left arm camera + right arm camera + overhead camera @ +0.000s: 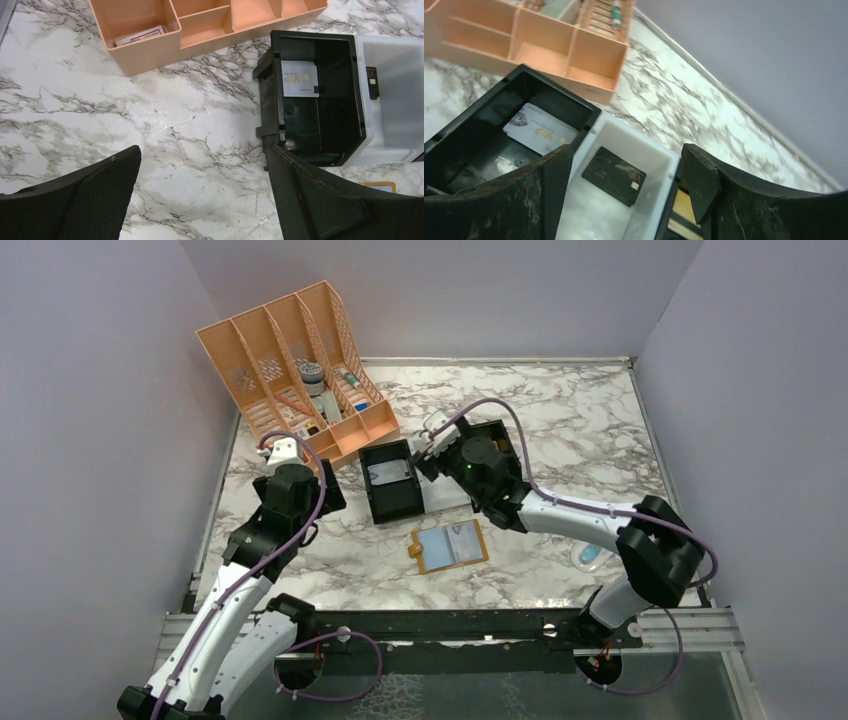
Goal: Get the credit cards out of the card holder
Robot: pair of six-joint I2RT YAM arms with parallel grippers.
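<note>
Left wrist view: only a tan corner of the card holder [382, 187] shows, the rest hidden behind one finger of the left gripper [202, 152]. Ahead of that finger, the white bin [395, 115] is cut off by the frame edge. Right wrist view: a tan strip [684, 207] beside a finger of the right gripper [626, 152] is too hidden to identify.

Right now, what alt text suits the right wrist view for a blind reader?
Two dark fingers, spread apart and empty, hang over a white bin holding a black card. Beside it, a black bin holds a pale card marked VIP; an orange organizer stands behind.
</note>
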